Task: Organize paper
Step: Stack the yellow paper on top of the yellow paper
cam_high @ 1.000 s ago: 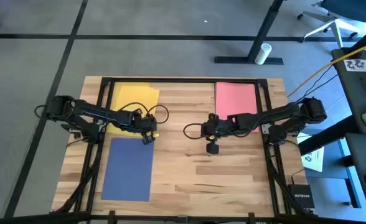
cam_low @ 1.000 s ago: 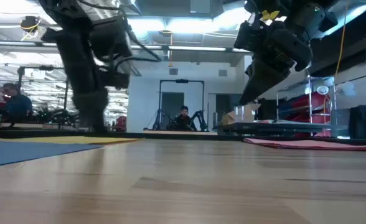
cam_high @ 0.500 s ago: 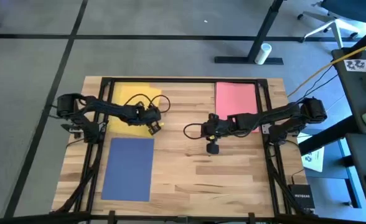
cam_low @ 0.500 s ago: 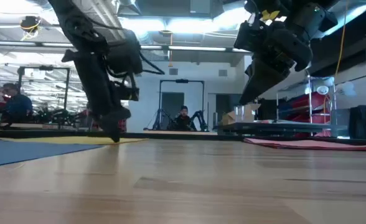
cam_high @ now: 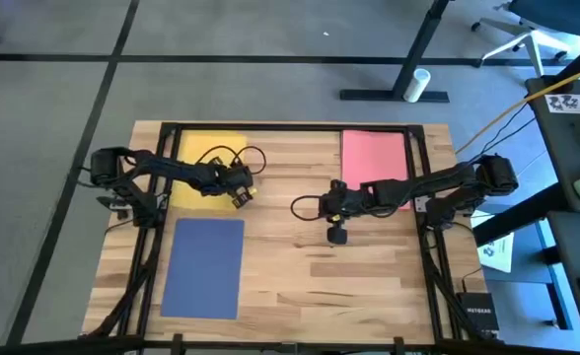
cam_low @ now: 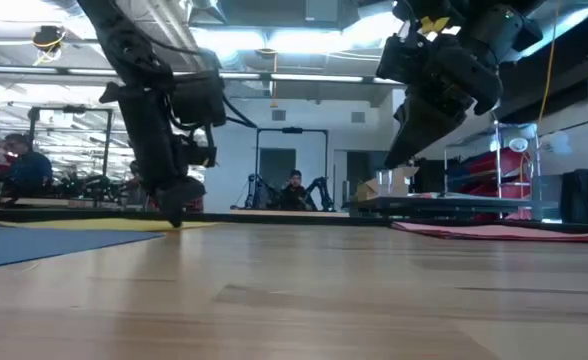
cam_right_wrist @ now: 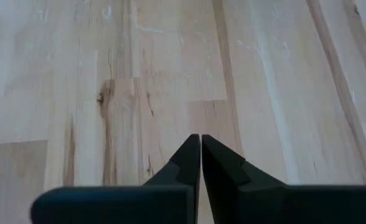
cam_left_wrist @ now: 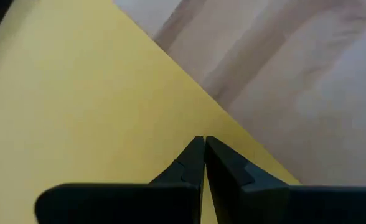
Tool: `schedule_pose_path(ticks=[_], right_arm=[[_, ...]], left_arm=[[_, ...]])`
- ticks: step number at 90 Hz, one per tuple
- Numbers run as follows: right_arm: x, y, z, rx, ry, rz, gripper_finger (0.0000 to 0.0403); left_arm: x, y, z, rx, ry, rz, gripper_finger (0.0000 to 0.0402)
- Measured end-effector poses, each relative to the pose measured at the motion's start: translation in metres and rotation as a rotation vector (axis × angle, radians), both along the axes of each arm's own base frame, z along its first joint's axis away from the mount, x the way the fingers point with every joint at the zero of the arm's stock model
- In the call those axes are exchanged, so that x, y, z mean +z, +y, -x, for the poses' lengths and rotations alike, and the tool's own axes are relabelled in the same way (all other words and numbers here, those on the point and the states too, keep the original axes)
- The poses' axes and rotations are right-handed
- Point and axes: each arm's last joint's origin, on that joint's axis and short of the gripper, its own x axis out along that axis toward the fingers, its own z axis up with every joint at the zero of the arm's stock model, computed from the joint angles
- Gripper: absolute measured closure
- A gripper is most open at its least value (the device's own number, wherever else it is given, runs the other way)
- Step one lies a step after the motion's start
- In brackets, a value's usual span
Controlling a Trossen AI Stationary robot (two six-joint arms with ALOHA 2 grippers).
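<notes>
Moved: your left gripper (cam_high: 243, 194) has slid back left along the thin yellow paper sheet (cam_high: 207, 158), whose near corner has drawn in with it.
High view: yellow sheet upper left, navy blue sheet (cam_high: 203, 266) lower left, pink sheet (cam_high: 374, 156) upper right; right gripper (cam_high: 335, 234) waits mid-frame.
Low view: left tip presses down at the yellow edge (cam_low: 94, 225), likely to drag it.
Left wrist: fingers (cam_left_wrist: 192, 158) clenched together on yellow, grasping nothing.
Right wrist: fingers (cam_right_wrist: 189, 155) clenched over the bare light wooden plank table (cam_right_wrist: 170, 74).

Wooden table (cam_high: 300, 256): yellow sheet (cam_high: 203, 158), pink sheet (cam_high: 374, 158), navy sheet (cam_high: 204, 266).
</notes>
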Motion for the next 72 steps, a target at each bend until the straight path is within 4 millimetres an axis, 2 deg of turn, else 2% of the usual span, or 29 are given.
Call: schedule_pose_path(ticks=[35, 51, 72], right_arm=[[0.000, 0.000, 0.000, 0.000, 0.000, 0.000, 0.0398], [0.000, 0.000, 0.000, 0.000, -0.002, 0.000, 0.0398], [0.000, 0.000, 0.000, 0.000, -0.002, 0.000, 0.0398]], left_arm=[[0.007, 0.007, 0.003, 0.052, -0.040, -0.006, 0.0402], [0.023, 0.009, -0.008, 0.031, -0.122, -0.033, 0.0402], [0.028, 0.015, -0.017, 0.003, -0.192, -0.070, 0.0402]])
